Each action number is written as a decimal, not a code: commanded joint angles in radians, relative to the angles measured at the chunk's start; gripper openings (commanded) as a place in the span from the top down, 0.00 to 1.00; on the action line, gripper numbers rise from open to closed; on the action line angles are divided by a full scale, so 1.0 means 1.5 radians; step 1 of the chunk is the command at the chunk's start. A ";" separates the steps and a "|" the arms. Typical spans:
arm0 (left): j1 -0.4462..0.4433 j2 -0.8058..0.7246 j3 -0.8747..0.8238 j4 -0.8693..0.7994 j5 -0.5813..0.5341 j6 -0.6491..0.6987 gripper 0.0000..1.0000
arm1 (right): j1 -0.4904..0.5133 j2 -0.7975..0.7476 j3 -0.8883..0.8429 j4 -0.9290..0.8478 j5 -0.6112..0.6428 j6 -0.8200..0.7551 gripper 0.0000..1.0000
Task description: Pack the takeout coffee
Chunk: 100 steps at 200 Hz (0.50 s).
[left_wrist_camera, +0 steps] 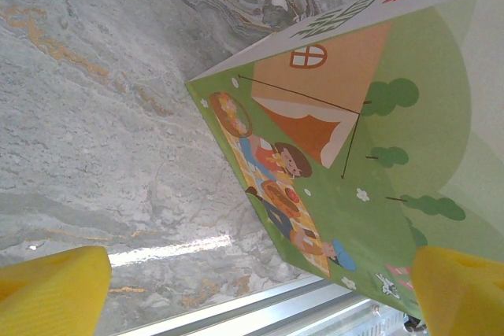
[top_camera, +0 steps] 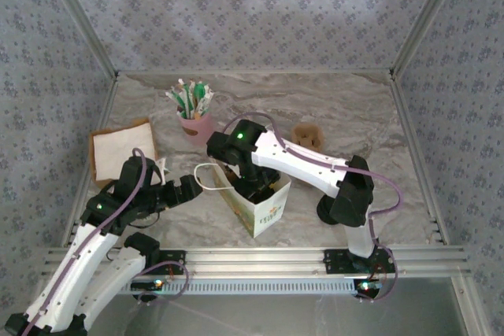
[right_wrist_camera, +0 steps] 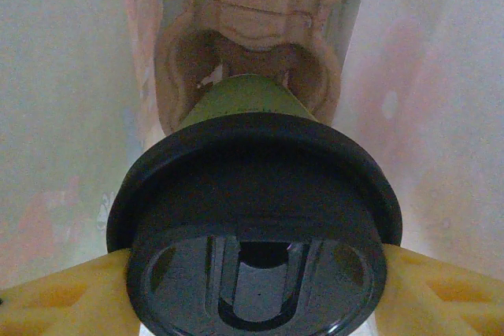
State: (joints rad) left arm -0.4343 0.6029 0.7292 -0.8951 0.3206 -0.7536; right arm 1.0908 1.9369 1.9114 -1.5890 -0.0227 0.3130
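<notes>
Black plastic caps the takeout coffee [right_wrist_camera: 256, 194] as it hangs inside the white bag [top_camera: 264, 208], clamped at the lid between the yellow pads of the right gripper [right_wrist_camera: 252, 297]. The wrist view looks down past the cup's olive-toned side to a brown moulded pulp carrier [right_wrist_camera: 252, 29] at the bottom of the bag, with pale bag walls close on either side. From above, the right arm [top_camera: 315, 164] bends over the bag's open top, its black wrist sunk between the walls so that the cup itself is hidden in that view. The left gripper [left_wrist_camera: 258, 289] hovers well above the marble table [top_camera: 354, 108] just beside the bag, fingers spread wide with nothing between them, facing the side printed with a picnic scene, an orange tent and green trees. A white loop handle [top_camera: 206, 179] curls from the bag's rim toward it. Farther back on the table stand a pink cup [top_camera: 195, 125] stuffed with stir sticks and sachets, a small brown object [top_camera: 307, 134] too indistinct to identify, and, at the left edge, a white stack on a tan sheet [top_camera: 122, 153].
</notes>
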 commanded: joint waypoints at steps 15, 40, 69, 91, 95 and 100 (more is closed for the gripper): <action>-0.003 -0.007 0.012 -0.012 -0.007 -0.003 0.02 | 0.001 -0.017 -0.004 -0.006 0.009 -0.008 0.31; -0.004 -0.007 0.012 -0.012 -0.007 -0.002 0.02 | 0.001 -0.017 -0.003 -0.006 0.009 -0.009 0.31; -0.004 -0.006 0.012 -0.012 -0.007 -0.002 0.02 | 0.002 -0.017 -0.002 -0.007 0.012 -0.007 0.31; -0.004 -0.006 0.012 -0.011 -0.007 -0.002 0.02 | 0.002 -0.019 -0.001 -0.005 0.015 -0.006 0.31; -0.004 -0.006 0.012 -0.011 -0.007 -0.001 0.03 | 0.002 -0.019 -0.001 -0.005 0.015 -0.006 0.31; -0.004 -0.006 0.011 -0.011 -0.007 -0.001 0.02 | 0.002 -0.020 -0.001 -0.003 0.017 -0.006 0.31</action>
State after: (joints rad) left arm -0.4343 0.6029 0.7292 -0.8959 0.3206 -0.7536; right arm 1.0908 1.9369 1.9114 -1.5887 -0.0223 0.3130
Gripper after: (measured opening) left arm 0.976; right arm 0.697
